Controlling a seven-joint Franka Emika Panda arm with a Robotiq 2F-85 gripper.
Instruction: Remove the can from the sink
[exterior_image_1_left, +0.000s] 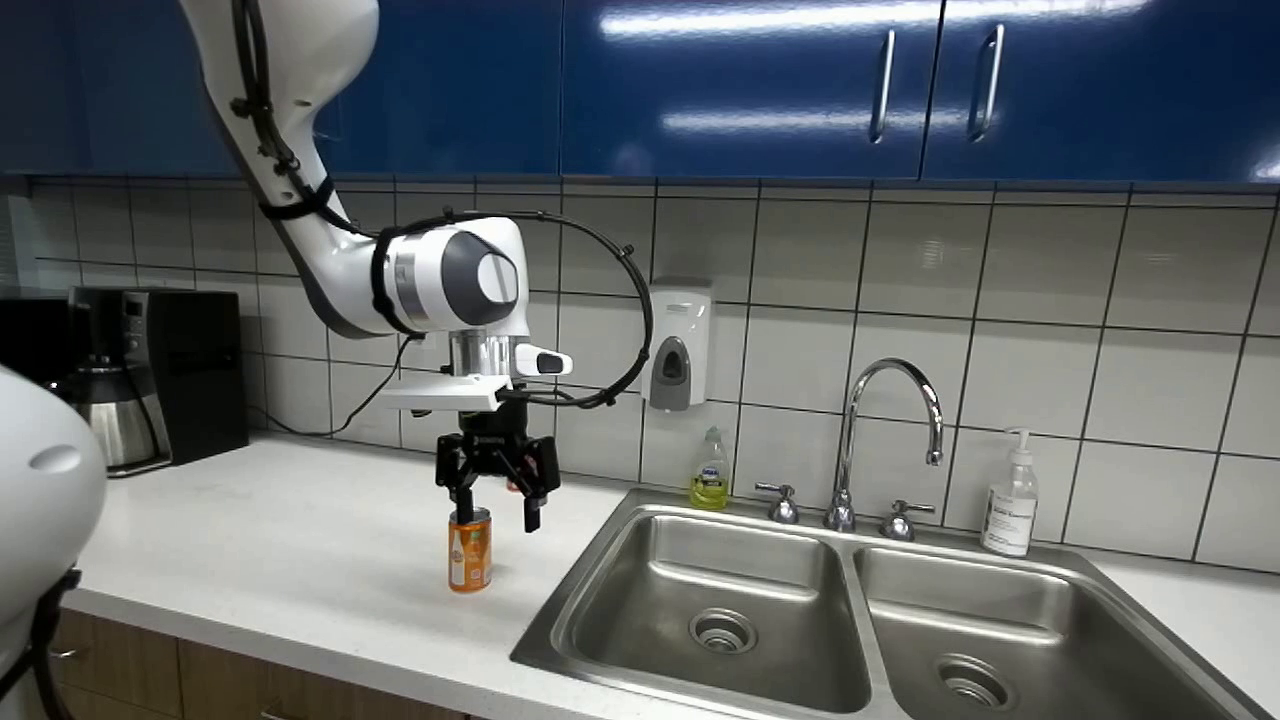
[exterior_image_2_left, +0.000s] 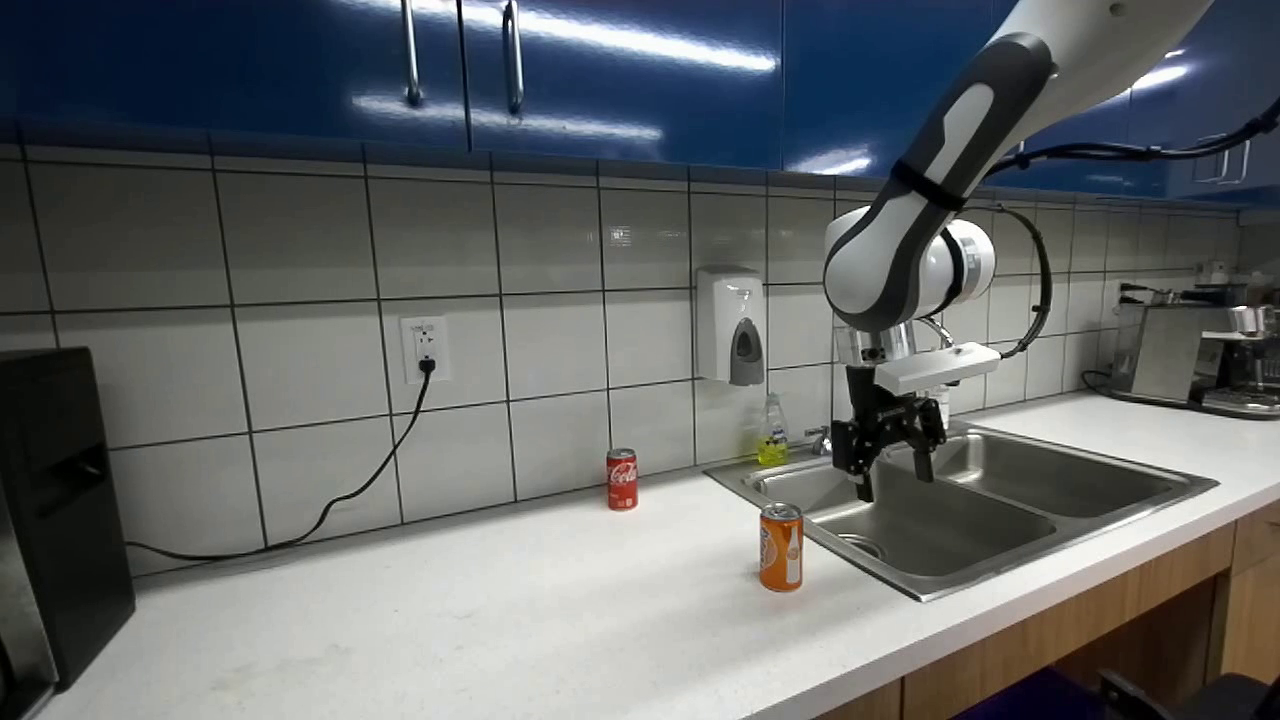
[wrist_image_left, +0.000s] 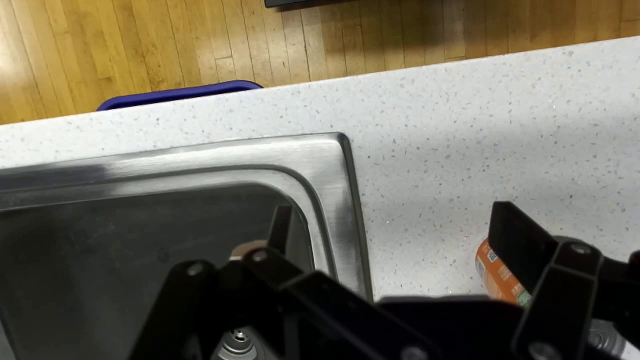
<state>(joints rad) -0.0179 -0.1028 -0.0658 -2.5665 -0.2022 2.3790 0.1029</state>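
On the white surface (exterior_image_1_left: 280, 540), the orange can (exterior_image_1_left: 470, 558) stands up beside the steel sink (exterior_image_1_left: 867, 620). Black fingers (exterior_image_1_left: 532, 514) hang near the can, spread wide, holding nothing.

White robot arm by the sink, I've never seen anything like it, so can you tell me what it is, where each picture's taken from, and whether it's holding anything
It's a jointed robot arm, ending in two black fingers for gripping. Two pictures are exterior views, from cameras standing apart from it; the wrist view is taken from the arm itself, looking down past those fingers. On the white counter, beside the steel sink, an orange can stands upright. A red can stands farther back, near the tiled wall. Nothing is held: the fingers are apart with nothing between them, and an exterior view shows a gap between them and the orange can.
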